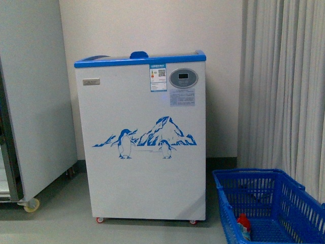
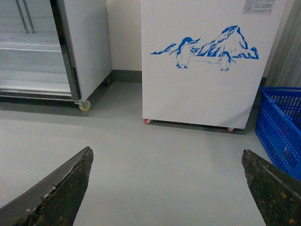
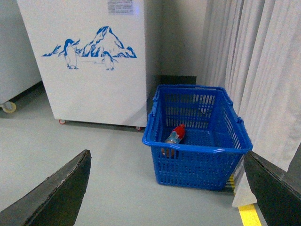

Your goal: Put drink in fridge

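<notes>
Dark, scuffed fingers [image 2: 66, 193] frame the left wrist view at either edge. The left end effector [image 2: 167, 153] is spread wide with only bare grey floor [image 2: 155, 188] showing between its jaws. The right end effector [image 3: 167, 154] is spread just as wide and grips nothing, its fingers [image 3: 59, 195] also hanging above the floor.

In the front view, neither arm shows. At the lower right stands a blue plastic basket [image 1: 254, 174] on the floor, just beside the fridge's right front corner but not touching it. The drink [image 3: 175, 136] (a clear bottle with a red cap) sits low inside the basket, close to the wall on the fridge side. Whether it leans on the mesh or lies flat I cannot tell.

The fridge [image 1: 142, 152] is a white chest on small red-trimmed castors with a blue top rim. It has an oval grey display [image 1: 183, 78] near its upper right and a blue penguin-and-mountain print [image 1: 144, 137] across the front. A blue handle [image 1: 138, 54] pokes up above the rim.

To its left, apart from it, stands a taller grey-white cabinet [image 1: 35, 101] on castors. Pale curtains [image 1: 284, 86] hang to the right, behind the basket.
</notes>
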You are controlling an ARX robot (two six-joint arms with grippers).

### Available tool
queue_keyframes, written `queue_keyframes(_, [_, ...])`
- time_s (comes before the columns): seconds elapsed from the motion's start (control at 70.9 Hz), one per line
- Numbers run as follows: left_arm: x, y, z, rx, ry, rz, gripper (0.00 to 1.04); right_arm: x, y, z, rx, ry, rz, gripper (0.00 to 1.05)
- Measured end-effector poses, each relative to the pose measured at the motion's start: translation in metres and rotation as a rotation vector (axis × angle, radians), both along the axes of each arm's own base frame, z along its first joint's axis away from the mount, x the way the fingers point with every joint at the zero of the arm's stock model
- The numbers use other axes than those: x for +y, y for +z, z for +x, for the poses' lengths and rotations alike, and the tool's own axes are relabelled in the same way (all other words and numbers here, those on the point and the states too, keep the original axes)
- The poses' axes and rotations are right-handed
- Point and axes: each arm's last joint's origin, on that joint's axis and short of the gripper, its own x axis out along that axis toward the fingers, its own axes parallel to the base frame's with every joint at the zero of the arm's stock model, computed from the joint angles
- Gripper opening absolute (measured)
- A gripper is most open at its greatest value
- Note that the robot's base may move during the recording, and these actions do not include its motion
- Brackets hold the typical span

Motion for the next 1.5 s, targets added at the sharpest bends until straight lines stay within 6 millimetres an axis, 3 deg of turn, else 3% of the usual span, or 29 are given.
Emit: queue_keyframes(1.496, [0.0, 0.0, 0.0, 0.0, 0.0, 0.0, 0.97, 0.0, 0.0, 0.0, 0.0, 0.0, 0.0, 0.97])
